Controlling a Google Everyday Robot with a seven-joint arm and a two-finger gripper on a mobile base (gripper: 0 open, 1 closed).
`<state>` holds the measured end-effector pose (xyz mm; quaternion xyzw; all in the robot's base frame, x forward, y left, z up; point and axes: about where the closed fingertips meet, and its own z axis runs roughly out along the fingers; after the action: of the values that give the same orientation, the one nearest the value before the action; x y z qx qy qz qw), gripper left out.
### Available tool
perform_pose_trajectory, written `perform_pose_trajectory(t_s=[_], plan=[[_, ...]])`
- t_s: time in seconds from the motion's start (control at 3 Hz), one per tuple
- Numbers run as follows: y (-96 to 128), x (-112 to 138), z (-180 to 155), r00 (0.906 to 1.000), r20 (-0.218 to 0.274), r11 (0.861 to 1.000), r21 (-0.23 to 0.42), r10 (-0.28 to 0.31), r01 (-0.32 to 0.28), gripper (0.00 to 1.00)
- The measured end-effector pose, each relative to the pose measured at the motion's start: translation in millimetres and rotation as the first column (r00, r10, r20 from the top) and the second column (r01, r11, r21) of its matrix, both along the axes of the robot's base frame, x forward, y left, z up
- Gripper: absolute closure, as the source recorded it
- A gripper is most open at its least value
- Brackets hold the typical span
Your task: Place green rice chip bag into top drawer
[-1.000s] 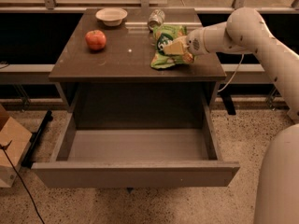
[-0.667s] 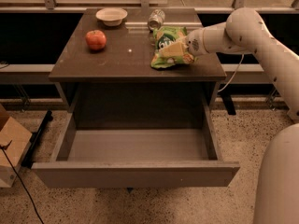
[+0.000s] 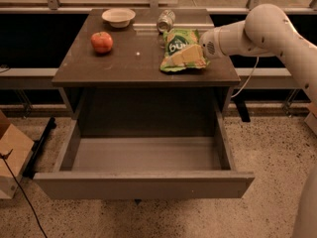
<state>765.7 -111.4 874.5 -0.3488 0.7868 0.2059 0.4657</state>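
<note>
The green rice chip bag [image 3: 179, 51] lies on the right part of the dark table top [image 3: 129, 66], light green with a dark round logo. My gripper [image 3: 202, 51] is at the bag's right edge, reaching in from the right on the white arm, its tips in plain view over the bag. The top drawer [image 3: 143, 185] is pulled out wide below the table, its grey inside bare, with its front panel toward the camera.
A red apple [image 3: 101, 42] sits at the table's left. A white bowl [image 3: 118, 17] stands at the back, and a silver can [image 3: 166, 20] lies just behind the bag. A cardboard box [image 3: 10, 152] and a cable are on the floor at left.
</note>
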Motion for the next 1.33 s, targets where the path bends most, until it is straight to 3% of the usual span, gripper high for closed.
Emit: perform_pose_trajectory(t_s=[0.67,1.33], plan=[[-3,3,-10,0.9998,0.014,0.999,-0.048,-0.015,0.015,0.00],[-19,14,-36,0.9967,-0.033,0.996,-0.045,-0.074,0.073,0.00]])
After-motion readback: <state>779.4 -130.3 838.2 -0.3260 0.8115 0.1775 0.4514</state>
